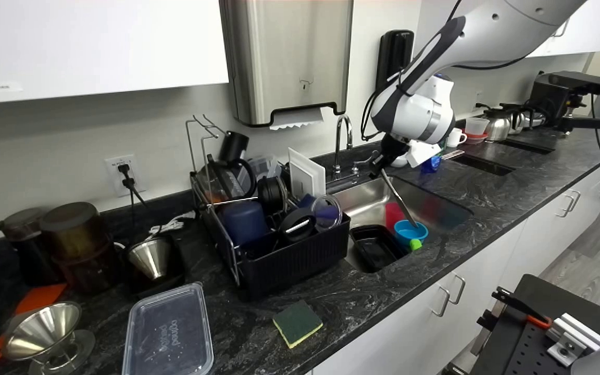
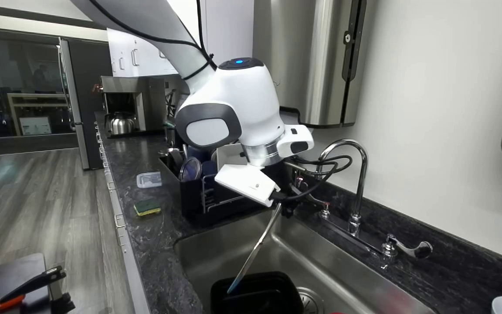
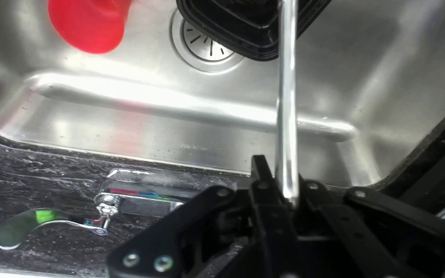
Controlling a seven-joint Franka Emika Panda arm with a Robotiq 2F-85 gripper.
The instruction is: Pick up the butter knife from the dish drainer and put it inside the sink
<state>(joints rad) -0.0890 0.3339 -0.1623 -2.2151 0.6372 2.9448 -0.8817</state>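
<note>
Black fingers point(image 3: 262, 177) gripped a slim, shiny metal butter knife point(image 3: 286, 96) by one end, the knife slanting down from them over a smooth steel sink point(image 3: 191, 116). Below the fingers, a glossy black tray point(image 3: 253, 46) with rounded corners lay near a red object point(image 3: 91, 25). To one side of them, a crowded black dish drainer point(image 1: 300, 260) stood on the dark, pale-veined countertop point(image 1: 258, 317), in a room with white cabinets point(image 1: 399, 323) and grey plank flooring point(image 2: 72, 218).

The shiny butter knife point(image 2: 256, 247) is held aslant, blade down, over the steel sink point(image 2: 320, 266), its tip perhaps inside; the loaded black dish drainer point(image 1: 295, 263) stands alongside.
</note>
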